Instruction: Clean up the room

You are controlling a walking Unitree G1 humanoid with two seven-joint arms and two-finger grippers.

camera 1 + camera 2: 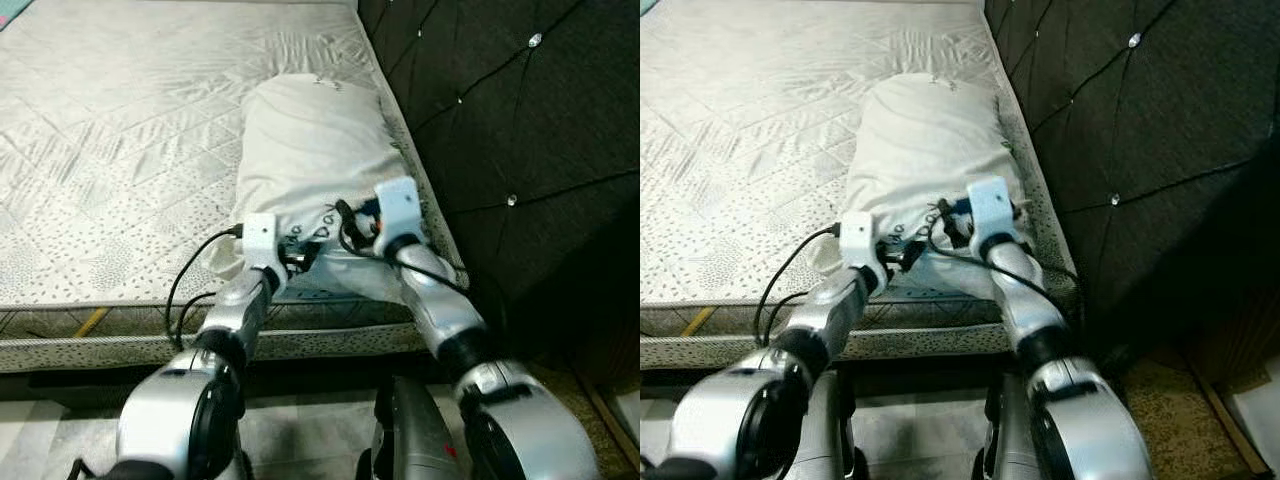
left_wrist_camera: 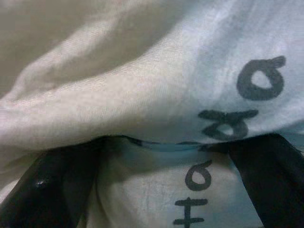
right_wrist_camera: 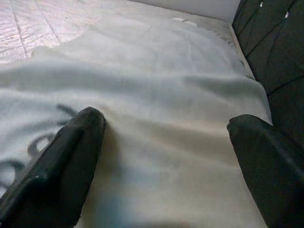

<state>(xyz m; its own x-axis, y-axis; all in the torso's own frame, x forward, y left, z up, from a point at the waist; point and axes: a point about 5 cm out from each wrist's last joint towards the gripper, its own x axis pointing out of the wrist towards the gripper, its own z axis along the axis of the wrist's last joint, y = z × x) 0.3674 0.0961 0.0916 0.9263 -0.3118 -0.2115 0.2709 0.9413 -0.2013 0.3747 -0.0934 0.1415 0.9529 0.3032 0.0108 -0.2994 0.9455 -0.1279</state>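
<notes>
White pillow (image 1: pixel 310 150) on mattress (image 1: pixel 110 150), black lettering, "Day" legible; left gripper (image 2: pixel 156 156) and right gripper (image 3: pixel 166 156) both spread wide, fingers pressed against pillow's near end.

The pillow (image 1: pixel 310 160) carries black handwritten lettering on its near end: "Day" reads in the left eye view; in the left wrist view only sideways fragments of the lettering show.

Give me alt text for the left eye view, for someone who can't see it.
Both silver arms reach forward onto a white pillow lying on a bare patterned mattress, the left gripper and right gripper at its near end beside black lettering. A dark tufted headboard runs along the right side.
</notes>
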